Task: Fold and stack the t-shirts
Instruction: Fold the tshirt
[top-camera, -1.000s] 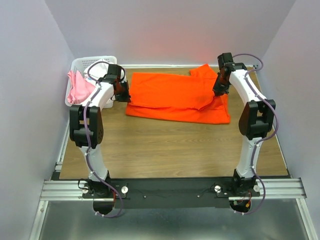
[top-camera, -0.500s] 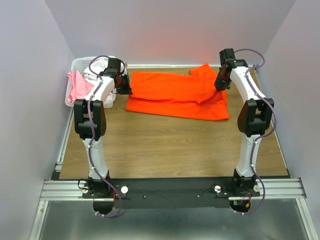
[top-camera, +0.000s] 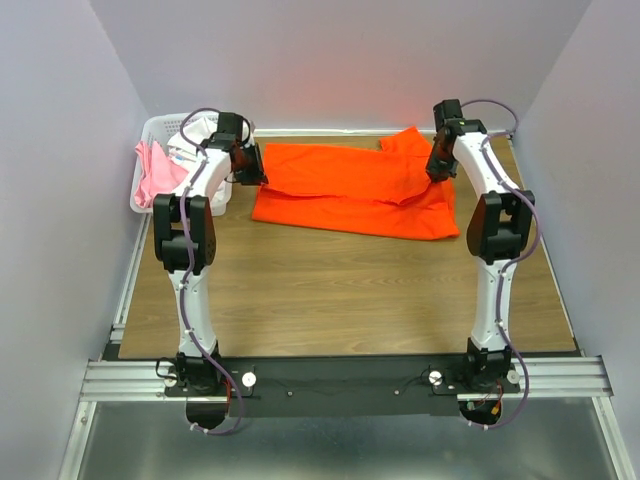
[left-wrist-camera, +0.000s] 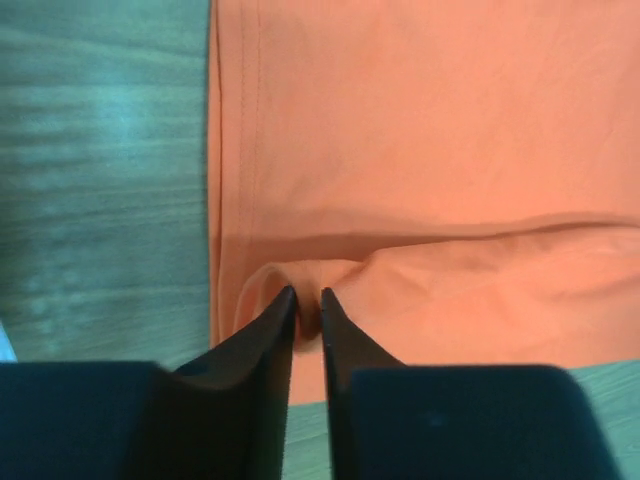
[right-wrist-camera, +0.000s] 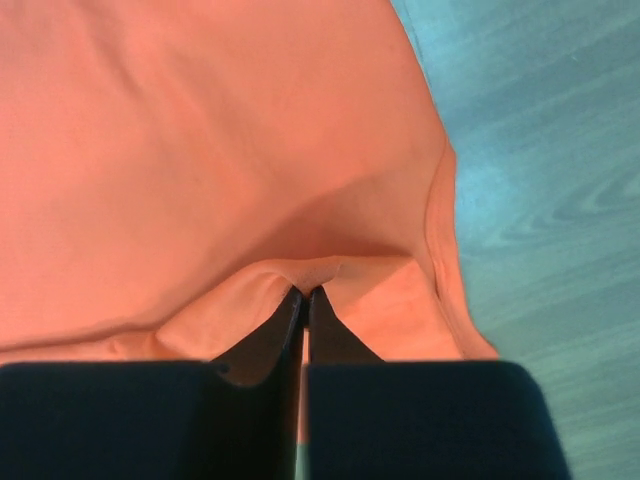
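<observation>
A bright orange t-shirt (top-camera: 350, 190) lies spread across the far part of the wooden table, its near portion folded over toward the back. My left gripper (top-camera: 255, 172) is at the shirt's left edge. In the left wrist view the left gripper (left-wrist-camera: 308, 295) has its jaws a little apart, with a raised fold of the orange cloth (left-wrist-camera: 420, 150) still between the tips. My right gripper (top-camera: 437, 170) is at the shirt's right edge. Seen from the right wrist, this gripper (right-wrist-camera: 304, 292) is shut, pinching a fold of the orange t-shirt (right-wrist-camera: 200, 150).
A white lattice basket (top-camera: 160, 128) stands at the far left corner, beside my left gripper. A pale pink t-shirt (top-camera: 155, 175) hangs over its side and white cloth (top-camera: 200, 130) lies inside. Bare wood table (top-camera: 340, 290) stretches from the shirt to the arm bases.
Both grippers have moved toward the far edge, carrying the shirt's folded layer back with them. The left jaws have parted slightly; the right jaws stay pinched.
</observation>
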